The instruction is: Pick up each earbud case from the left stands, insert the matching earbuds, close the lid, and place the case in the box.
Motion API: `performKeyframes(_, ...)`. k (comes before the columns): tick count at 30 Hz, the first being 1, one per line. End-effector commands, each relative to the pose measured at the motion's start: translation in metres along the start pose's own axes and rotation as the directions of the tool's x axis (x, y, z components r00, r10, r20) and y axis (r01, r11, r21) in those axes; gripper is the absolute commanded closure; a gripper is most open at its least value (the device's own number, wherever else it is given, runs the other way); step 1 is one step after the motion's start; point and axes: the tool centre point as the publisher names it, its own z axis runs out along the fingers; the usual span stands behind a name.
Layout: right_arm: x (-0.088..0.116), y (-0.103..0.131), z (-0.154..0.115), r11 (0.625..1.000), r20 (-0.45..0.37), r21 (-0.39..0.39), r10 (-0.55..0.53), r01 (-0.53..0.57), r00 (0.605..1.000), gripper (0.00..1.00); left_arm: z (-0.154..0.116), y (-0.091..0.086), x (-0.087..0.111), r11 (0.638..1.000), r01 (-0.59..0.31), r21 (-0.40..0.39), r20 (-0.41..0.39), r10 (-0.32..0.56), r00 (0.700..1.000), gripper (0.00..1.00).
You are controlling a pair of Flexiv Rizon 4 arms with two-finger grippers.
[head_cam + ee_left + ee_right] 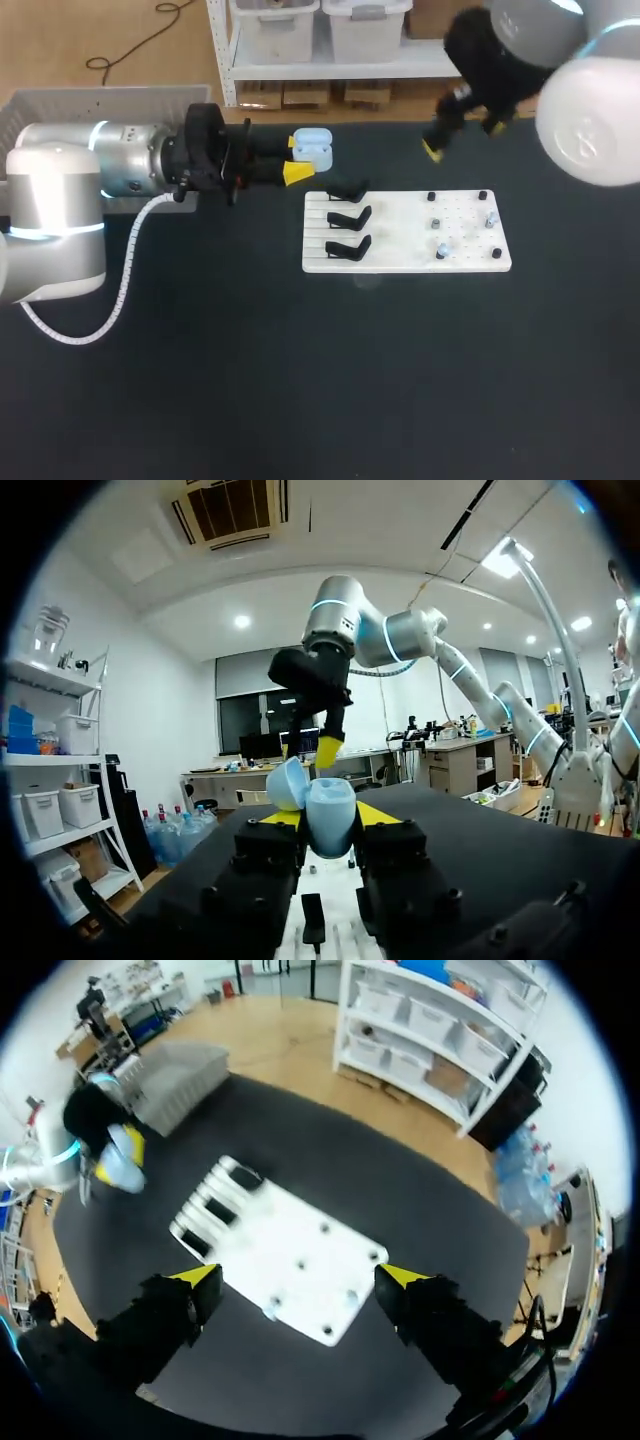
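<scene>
Left gripper [329,817] clamped on pale-blue earbud case [322,815], lid open, near white board's [400,256] far-left corner. Right gripper [300,1276] spread wide above board.

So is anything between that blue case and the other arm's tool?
Nothing. In the head view the stretch from the earbud case in the left tool to the right tool shows only bare black table.

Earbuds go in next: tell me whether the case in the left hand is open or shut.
Open: the lid stands swung away from the case, which the left hand grips between its yellow tips.
</scene>
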Motion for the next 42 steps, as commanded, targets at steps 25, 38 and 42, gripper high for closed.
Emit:
performKeyframes(25,0.074,-0.030,0.061,0.984,-0.280,0.132,-0.076,0.116,0.957,0.00,0.000,0.000,0.000,1.000,-0.001,-0.001,0.001,0.001,1.000,1.00)
performKeyframes(38,0.079,-0.045,0.091,0.981,-0.315,0.113,-0.115,0.158,0.942,0.12,0.000,0.000,0.000,1.000,-0.001,-0.001,0.001,0.001,1.000,1.00)
performKeyframes(42,0.078,-0.049,0.094,0.982,-0.309,0.111,-0.113,0.154,0.944,0.35,0.000,0.000,0.000,1.000,-0.001,-0.001,0.001,0.001,1.000,1.00)
